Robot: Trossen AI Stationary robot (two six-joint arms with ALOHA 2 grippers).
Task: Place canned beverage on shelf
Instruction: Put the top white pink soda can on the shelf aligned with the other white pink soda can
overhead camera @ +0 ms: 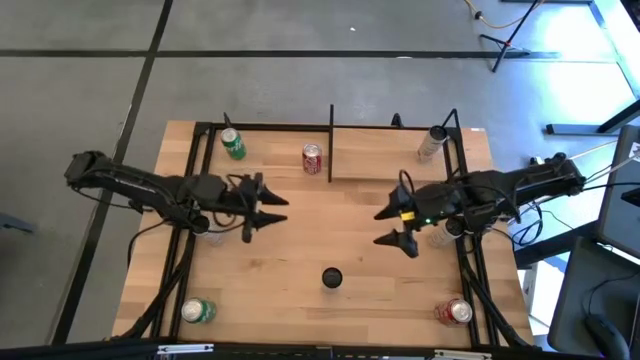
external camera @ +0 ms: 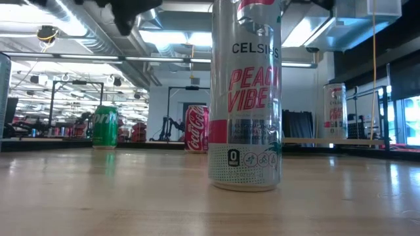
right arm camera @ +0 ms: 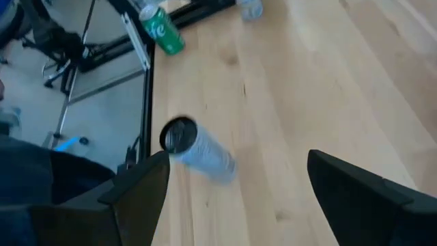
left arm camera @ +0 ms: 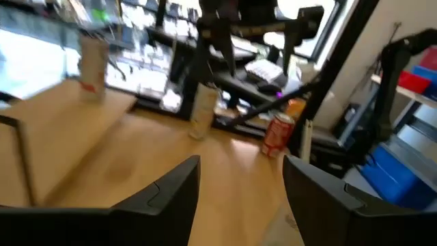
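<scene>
Both arms hover over the butcher-block table, and nobody has a can in hand. The left gripper hangs above the left-centre of the table, its dark fingers partly open with bare wood between them. The right gripper mirrors it above the right-centre, fingers splayed wide and holding nothing.

Between and nearer than the two claws stands the tall silver can with pink "Peach Vibe" lettering, upright on the near-middle of the table, apart from both grippers; from above only its dark round top shows. The right wrist camera looks down on it, sitting just ahead of the open fingers.

At the far right corner sits the shelf, a light-wood board framed in thin black bars. One slim silver can already stands at its far right end. Just left of the shelf's frame, on the tabletop, is a red cola can, and further left a green soda can, both upright along the far edge.

Down at the near edge, another green can sits at the left corner and a red-and-silver can at the right corner. Pale cans also show beneath each arm, partly hidden, so their type is unclear.
</scene>
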